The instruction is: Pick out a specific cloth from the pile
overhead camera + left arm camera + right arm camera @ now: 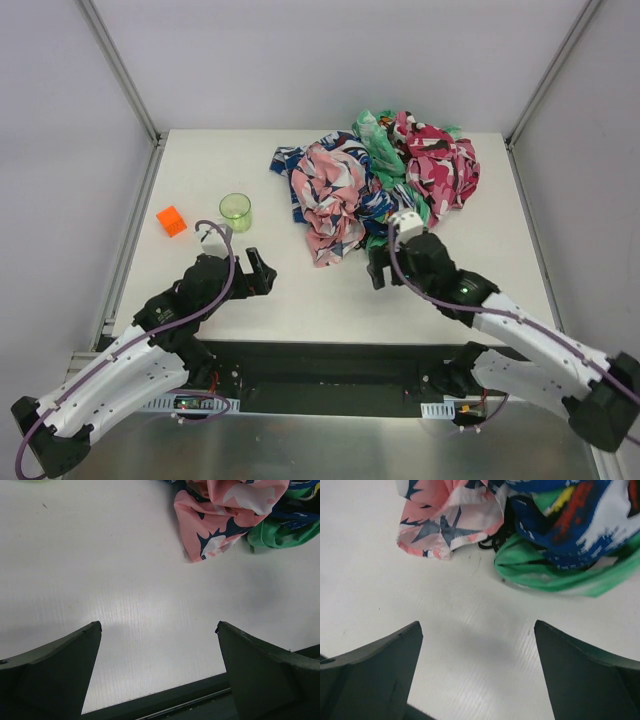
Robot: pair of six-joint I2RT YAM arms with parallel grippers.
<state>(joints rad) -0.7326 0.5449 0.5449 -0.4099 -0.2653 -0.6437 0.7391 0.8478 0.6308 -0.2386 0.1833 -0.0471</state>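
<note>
The pile (pixel 380 175) lies at the far middle-right of the table: a pink-white-black patterned cloth (pixel 325 190), green cloth (pixel 380 150), magenta camouflage cloth (pixel 440 165) and blue-white print. Of the black cloth, only a small dark bit with thin strings (pixel 491 542) shows in the right wrist view, tucked between the pink cloth (pixel 445 515) and the green cloth (pixel 545 575). My right gripper (pixel 378 268) (pixel 477 623) is open and empty, just short of the pile's near edge. My left gripper (pixel 258 270) (pixel 157 625) is open and empty over bare table, left of the pile.
A translucent green cup (pixel 236 212) stands left of the pile, with a small orange block (pixel 172 221) further left. The pink cloth's corner (pixel 210 535) hangs into the left wrist view. Grey walls enclose the table on three sides.
</note>
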